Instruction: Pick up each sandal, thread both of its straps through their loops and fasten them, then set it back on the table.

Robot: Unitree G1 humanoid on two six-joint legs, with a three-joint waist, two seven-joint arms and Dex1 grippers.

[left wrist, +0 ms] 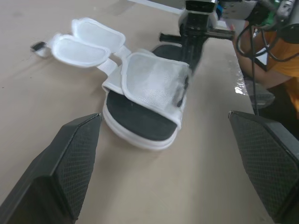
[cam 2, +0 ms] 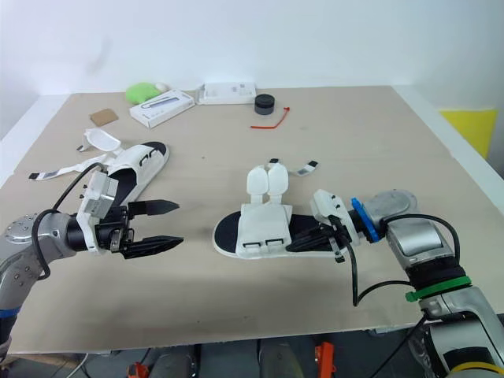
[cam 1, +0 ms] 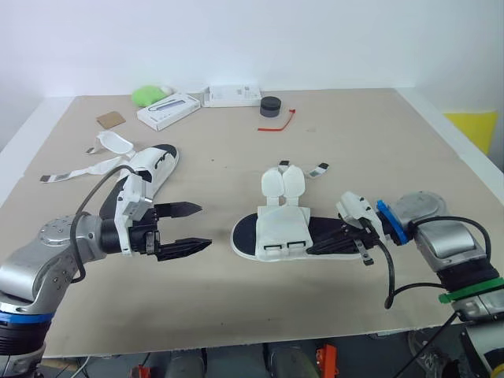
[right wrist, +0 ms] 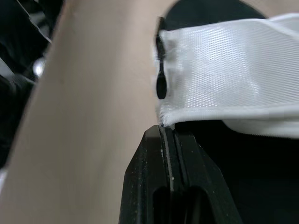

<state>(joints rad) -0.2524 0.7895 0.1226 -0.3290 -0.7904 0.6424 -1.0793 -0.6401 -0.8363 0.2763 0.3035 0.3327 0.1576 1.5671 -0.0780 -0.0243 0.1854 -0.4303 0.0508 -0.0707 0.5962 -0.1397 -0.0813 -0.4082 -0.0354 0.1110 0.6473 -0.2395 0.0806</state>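
Silver arms [cam 1: 35, 266], black cables [cam 1: 389, 276], white wrist housings [cam 1: 131, 205], black left claw [cam 1: 205, 226].

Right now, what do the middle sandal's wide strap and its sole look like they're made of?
The strap looks like white woven mesh fabric with a matte finish; a fine grid weave shows up close. The sole seems to be foam or rubber, matte black on top with a smooth white rim. I can't tell which of the two it is.
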